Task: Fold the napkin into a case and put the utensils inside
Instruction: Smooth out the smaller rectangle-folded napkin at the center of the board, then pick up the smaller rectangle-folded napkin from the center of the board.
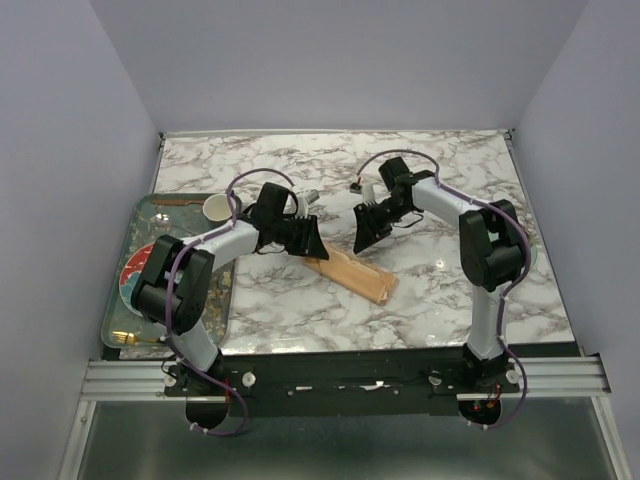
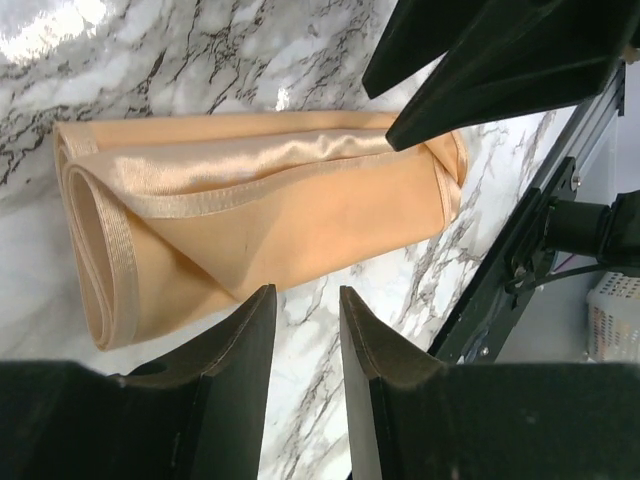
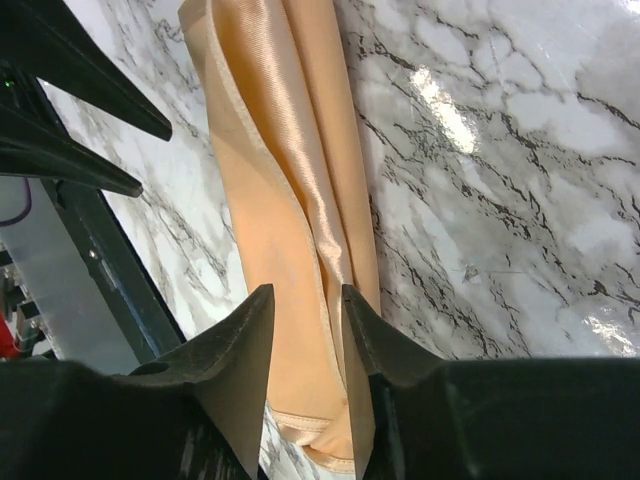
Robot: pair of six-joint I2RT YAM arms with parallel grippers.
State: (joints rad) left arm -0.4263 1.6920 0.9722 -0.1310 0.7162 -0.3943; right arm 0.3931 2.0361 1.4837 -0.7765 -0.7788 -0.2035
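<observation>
- Black fingers (image 2: 240, 350) of the left gripper (image 2: 305, 300) fill the bottom of the left wrist view. Its jaws stand a narrow gap apart with only marble showing between them.
- Just above those tips lies the napkin (image 2: 270, 210), folded into a long layered peach-orange case. Its satin band runs along the top and its rolled end sits at the left of the frame.
- In the right wrist view the right gripper (image 3: 306, 298) is likewise narrowly parted and holds nothing. The case (image 3: 290, 200) runs from the top of the frame down between its tips.
- From the top camera the case (image 1: 352, 272) lies slanted at the centre of the marble table (image 1: 450, 300). The left gripper (image 1: 308, 240) is at its upper-left end and the right gripper (image 1: 365, 235) just above its middle.
- At the left edge sits a grey patterned tray (image 1: 222, 318) with a white cup (image 1: 215, 208) and a red plate (image 1: 130, 275).
- A slender gold utensil (image 1: 125, 340), too small to identify, lies by the tray's lower edge.
</observation>
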